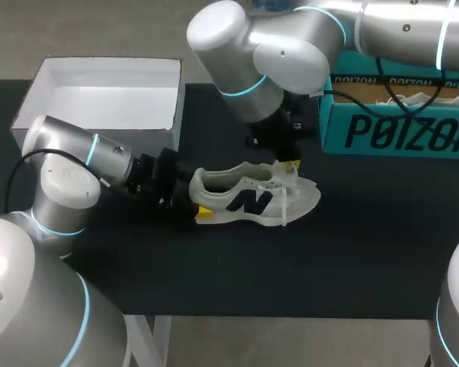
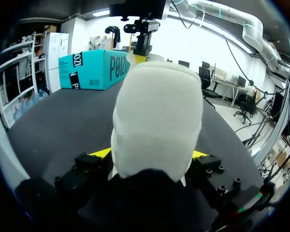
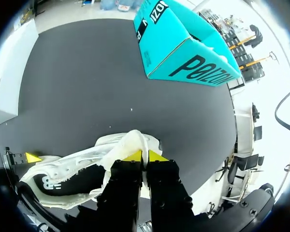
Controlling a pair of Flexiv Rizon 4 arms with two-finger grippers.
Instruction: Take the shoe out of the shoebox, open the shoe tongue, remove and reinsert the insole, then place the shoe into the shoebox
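A white sneaker (image 1: 252, 200) with a dark side logo lies on its sole mid-table, toe pointing right. My left gripper (image 1: 199, 200) holds its heel, one yellow fingertip (image 2: 101, 153) on each side of the heel (image 2: 157, 121). My right gripper (image 1: 289, 167) comes down from above onto the shoe's throat. In the right wrist view its fingers (image 3: 145, 155) are pressed together on the white tongue (image 3: 133, 140), which is pulled up from the shoe (image 3: 72, 169). The teal shoebox (image 1: 398, 130) stands at the back right, apart from the shoe.
A white open box lid (image 1: 99, 92) lies at the back left, just behind my left arm. Bare black mat stretches in front of the shoe to the table's front edge (image 1: 291, 315). A loose lace (image 1: 284, 210) hangs across the shoe's side.
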